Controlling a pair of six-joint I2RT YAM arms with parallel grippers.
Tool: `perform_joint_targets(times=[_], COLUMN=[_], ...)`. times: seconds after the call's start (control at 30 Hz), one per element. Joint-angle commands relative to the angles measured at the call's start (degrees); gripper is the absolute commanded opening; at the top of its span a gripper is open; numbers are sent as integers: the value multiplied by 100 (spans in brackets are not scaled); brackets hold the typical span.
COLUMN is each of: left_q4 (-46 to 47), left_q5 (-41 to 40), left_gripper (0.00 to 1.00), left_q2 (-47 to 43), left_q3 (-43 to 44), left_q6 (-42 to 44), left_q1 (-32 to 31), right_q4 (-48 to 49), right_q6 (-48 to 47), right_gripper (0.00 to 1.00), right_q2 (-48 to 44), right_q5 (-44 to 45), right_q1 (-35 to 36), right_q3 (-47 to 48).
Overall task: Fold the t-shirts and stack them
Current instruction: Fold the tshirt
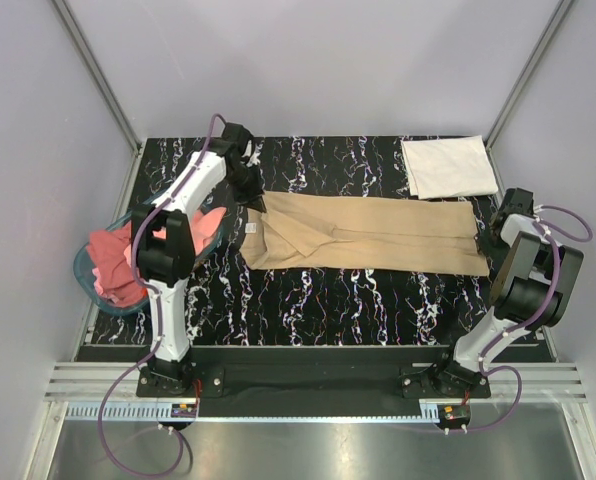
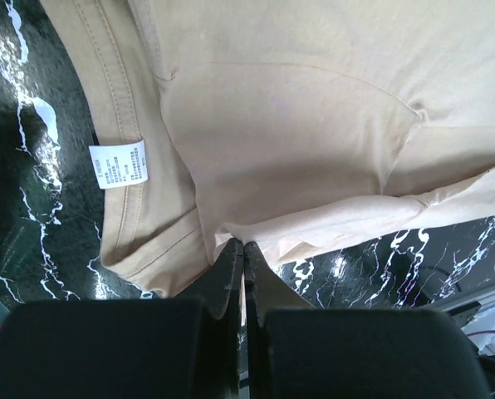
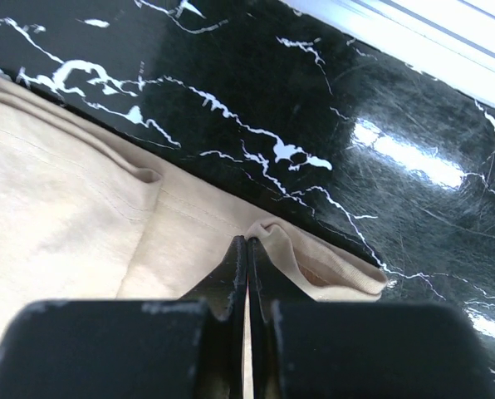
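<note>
Bolted at the tabletop's (image 1: pixel 308 295) near edge, the left arm (image 1: pixel 173 290) and right arm (image 1: pixel 523 285) reach out to opposite ends of the tan t-shirt (image 1: pixel 368 235). It lies flat across the middle, with its long axis running left to right, its collar pointing to the left edge and its hem to the right. The left gripper (image 1: pixel 261 203) sits at the collar end and the right gripper (image 1: pixel 481 240) at the hem end. A folded white t-shirt (image 1: pixel 448 167) rests in the far right corner, just beyond the tan one. At the left edge a translucent blue basket (image 1: pixel 83 268) holds crumpled pink t-shirts (image 1: pixel 113 262).

From the left wrist, the jaws are pressed together, pinching a fold of tan fabric just beside the collar. The white neck label (image 2: pixel 119 165) shows inside the neckline.

From the right wrist, the jaws are likewise pressed together, nipping a raised ridge of tan cloth near its edge, with bare black marbled tabletop beyond it.
</note>
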Motion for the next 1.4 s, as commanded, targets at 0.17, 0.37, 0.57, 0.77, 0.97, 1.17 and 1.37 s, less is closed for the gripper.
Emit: perform_joint_targets(times=[0.17, 0.37, 0.57, 0.77, 0.97, 1.17, 1.37], left_q4=[-5, 3, -5, 3, 3, 65, 249], left_q5=[139, 184, 131, 183, 368, 693, 1132], left_gripper=[0, 0, 0, 0, 0, 0, 0], left_q2=[137, 243, 313, 515, 822, 1147, 1543], left_q3=[474, 500, 641, 799, 1159, 1739, 2319], left_q6=[90, 125, 133, 133, 283, 493, 626], left_q1=[111, 164, 252, 279, 287, 287, 287], right_q4=[226, 252, 322, 375, 463, 489, 516], right_q6=[-51, -43, 19, 36, 28, 19, 37], right_gripper=[0, 0, 0, 0, 0, 0, 0], right_q2=[-96, 10, 106, 326, 537, 607, 643], right_q5=[31, 4, -13, -57, -189, -286, -295], right_q1=[23, 15, 15, 15, 23, 23, 23], right_q3=[248, 319, 415, 494, 608, 696, 723])
